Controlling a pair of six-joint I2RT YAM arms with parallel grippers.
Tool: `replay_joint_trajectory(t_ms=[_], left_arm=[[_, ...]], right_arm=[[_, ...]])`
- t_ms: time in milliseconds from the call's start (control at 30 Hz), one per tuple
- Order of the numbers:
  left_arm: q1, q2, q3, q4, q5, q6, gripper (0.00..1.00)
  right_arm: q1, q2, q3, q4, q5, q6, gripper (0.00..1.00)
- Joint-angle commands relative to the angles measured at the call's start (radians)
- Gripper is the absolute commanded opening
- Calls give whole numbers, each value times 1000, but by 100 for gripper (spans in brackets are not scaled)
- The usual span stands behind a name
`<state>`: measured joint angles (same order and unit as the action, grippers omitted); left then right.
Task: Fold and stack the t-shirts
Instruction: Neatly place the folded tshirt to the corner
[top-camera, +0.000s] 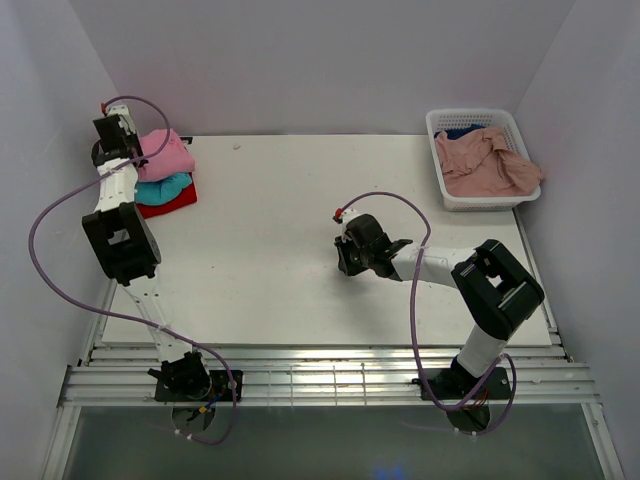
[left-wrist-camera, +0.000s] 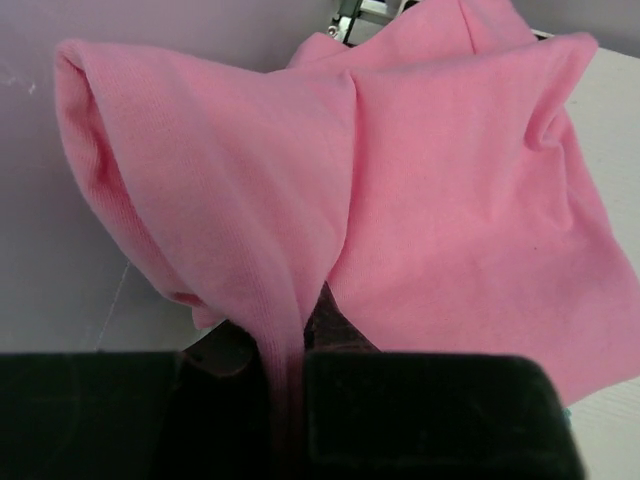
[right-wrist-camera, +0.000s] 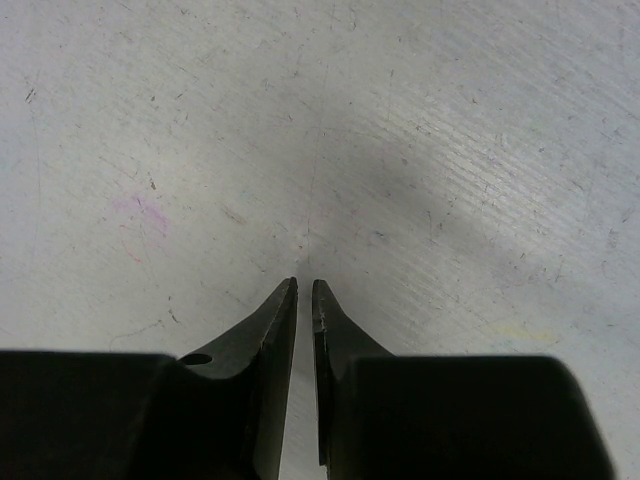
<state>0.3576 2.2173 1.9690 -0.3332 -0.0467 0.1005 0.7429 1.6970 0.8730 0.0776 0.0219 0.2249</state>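
Note:
A bright pink t-shirt (top-camera: 168, 155) lies folded on top of a teal t-shirt (top-camera: 165, 187) and a red t-shirt (top-camera: 172, 203), stacked at the far left of the table. My left gripper (top-camera: 128, 150) is at that stack. In the left wrist view the left gripper (left-wrist-camera: 295, 335) is shut on a pinched fold of the pink t-shirt (left-wrist-camera: 430, 200). My right gripper (top-camera: 348, 256) hovers low over the bare middle of the table. Seen from the right wrist, my right gripper (right-wrist-camera: 305, 287) is shut, with only a thin slit and nothing between its fingers.
A white lattice basket (top-camera: 438, 122) stands at the far right. It holds a crumpled salmon-pink t-shirt (top-camera: 488, 165) hanging over its rim, and a dark blue t-shirt (top-camera: 462, 131) peeks out behind it. White walls close in the table on three sides.

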Motion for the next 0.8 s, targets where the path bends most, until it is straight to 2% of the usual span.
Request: replay_joint_trajectory(t_ms=[0,67,133,300,333,367,433,600,733,767], left_arm=[[7,-21,28,-35,-91,2,12],[7,5,30,-49,-117,-10,13],[4,16,16,-47,-120,-13,19],[-6,44,10,-47,-113,-16,51],[-6,45,10,-47,-113,-16,62],[-8,44,7,-44,-117,-25,66],[-11,21,4,-33,-102,-39,68],[-80,-132,-41,155,-97,-38,72],[-190,-301,-32,368,-232,36,75],[-207,-317,-10,373,-293,31,75]], right_arm=[[7,9,20,28,-10,-10,18],[7,1,20,24,-4,-10,17],[7,-11,15,21,3,-10,17],[7,-34,18,-1,29,-13,17],[7,-40,18,-4,30,-13,18],[7,-43,15,-6,33,-15,18],[7,-54,12,-9,33,-12,17],[7,-66,4,-15,41,-10,18],[7,-71,7,-21,39,2,18],[9,-76,7,-22,39,5,18]])
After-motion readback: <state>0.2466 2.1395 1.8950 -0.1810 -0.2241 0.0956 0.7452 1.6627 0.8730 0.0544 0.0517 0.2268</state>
